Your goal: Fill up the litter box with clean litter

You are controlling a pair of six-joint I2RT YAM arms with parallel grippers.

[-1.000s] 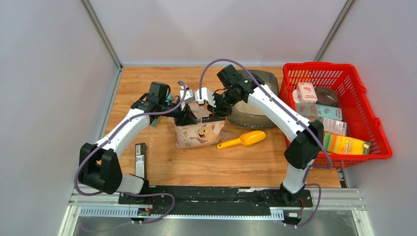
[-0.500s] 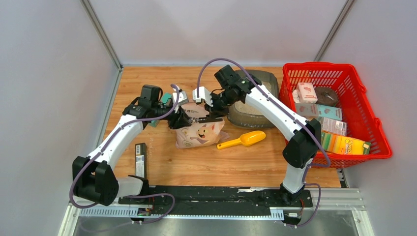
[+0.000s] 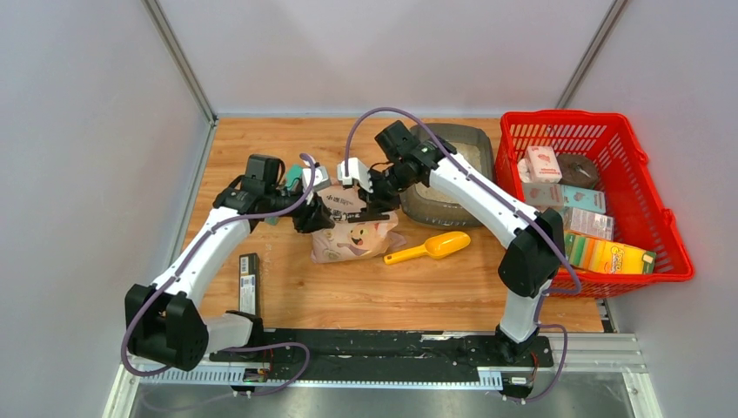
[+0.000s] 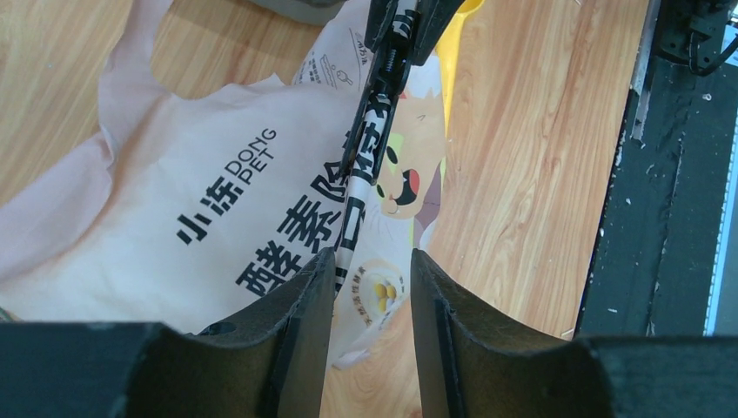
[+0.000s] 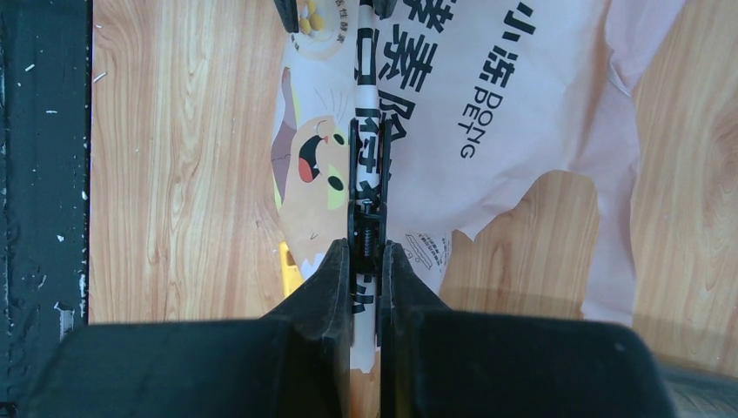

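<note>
I judge I'm handling a slim black tool above the bag (image 3: 352, 237). My right fingers (image 5: 335, 279) are clenched on it; my left fingers (image 4: 300, 296) straddle its far end, released. The box (image 3: 470, 144) sits upper centre. Next: open right, keep both hands above the bag.

Robot lab cell: grey panel walls (image 3: 87, 131), wooden table (image 3: 348, 296), aluminium mounting rail (image 3: 392, 376).
</note>
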